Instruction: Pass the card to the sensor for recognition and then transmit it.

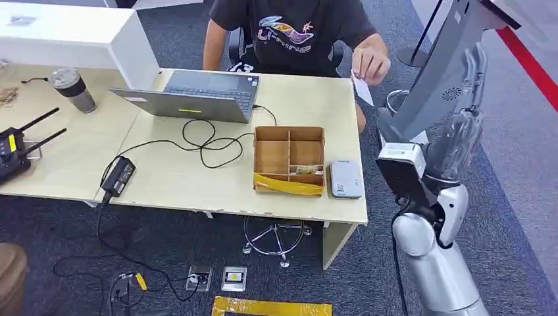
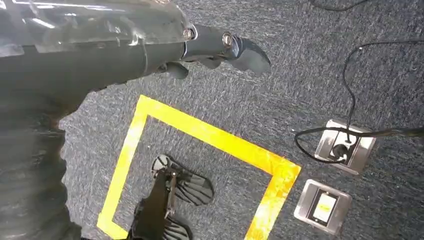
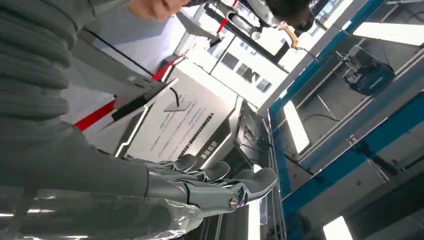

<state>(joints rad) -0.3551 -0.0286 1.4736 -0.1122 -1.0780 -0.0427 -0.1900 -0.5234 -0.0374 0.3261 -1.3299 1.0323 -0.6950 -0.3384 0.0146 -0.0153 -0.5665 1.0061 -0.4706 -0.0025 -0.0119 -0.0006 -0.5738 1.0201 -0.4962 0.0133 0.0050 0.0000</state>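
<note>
**Card in the person's hand, right hand of the robot raised and empty**

The wide light wooden table [image 1: 79, 164] takes most of the head view. A person in a dark printed shirt [image 1: 289, 29] sits at its far side. At the right stands a tall grey kiosk [image 1: 447, 72] with a red stripe beside it on the floor.

On the table, an open grey laptop [image 1: 197, 95] lies in front of the person, with a black cable [image 1: 204, 141] going to a black power adapter [image 1: 119, 176]. A cardboard box with compartments [image 1: 289, 160] stands near the front right corner, with yellow tape on its near wall. The small grey-white sensor [image 1: 345, 178] lies just beside the box, on its right. A lidded cup [image 1: 72, 89] stands at the far left of the table.

The right hand [image 1: 468, 99] of the robot is raised beside the table, in front of the kiosk. In the right wrist view its fingers [image 3: 240, 182] are stretched out, close together, and hold nothing.

The left hand [image 2: 220, 47] hangs over the grey carpet with yellow tape [image 2: 210, 135]. Its fingers are slightly curled, apart, and hold nothing.

The white card [image 1: 362, 89] is pinched in the person's hand [image 1: 370, 62], above the right edge of the table, apart from the sensor and the right hand.
</note>
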